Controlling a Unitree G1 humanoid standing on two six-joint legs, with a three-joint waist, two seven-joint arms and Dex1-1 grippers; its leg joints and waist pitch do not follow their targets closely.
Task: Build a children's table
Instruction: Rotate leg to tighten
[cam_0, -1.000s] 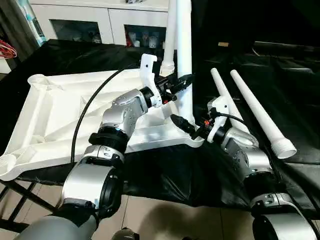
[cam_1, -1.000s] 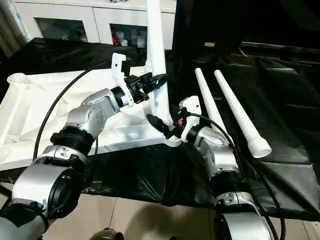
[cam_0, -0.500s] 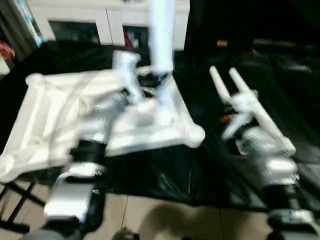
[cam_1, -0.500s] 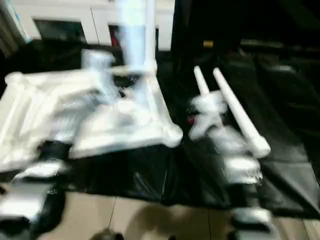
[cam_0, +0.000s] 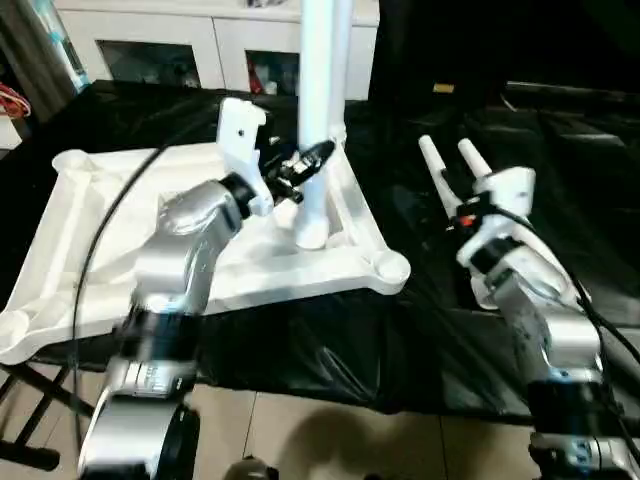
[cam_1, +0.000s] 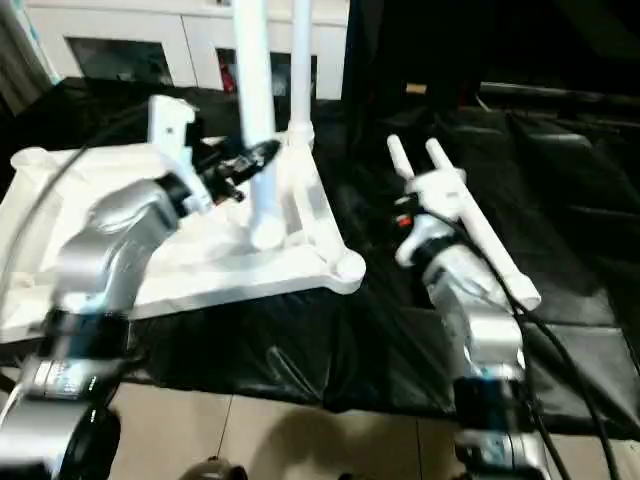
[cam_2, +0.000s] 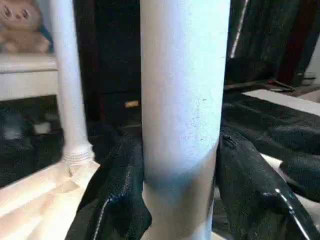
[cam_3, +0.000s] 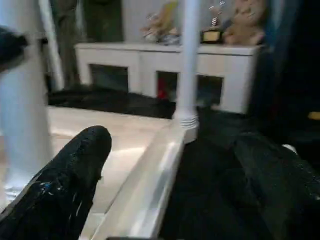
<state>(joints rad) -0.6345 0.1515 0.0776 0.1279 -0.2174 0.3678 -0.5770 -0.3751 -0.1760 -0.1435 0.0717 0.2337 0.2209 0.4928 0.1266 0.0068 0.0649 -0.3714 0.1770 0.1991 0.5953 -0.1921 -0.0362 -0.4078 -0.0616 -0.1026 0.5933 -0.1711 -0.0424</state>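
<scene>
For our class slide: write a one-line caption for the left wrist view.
Left gripper clamps an upright white table leg; a second leg stands in the tabletop behind.

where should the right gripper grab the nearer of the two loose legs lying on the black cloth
Best on the bare tube of the nearer loose leg, coming from above with a finger either side of it. It lies flat on the black cloth beside the second loose leg, with a narrow gap, so the fingers should close across its width. The open right gripper is empty.

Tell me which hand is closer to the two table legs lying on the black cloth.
Right. The right hand hangs open just over the two loose legs, while the left hand is across at the tabletop, gripping an upright leg.
</scene>
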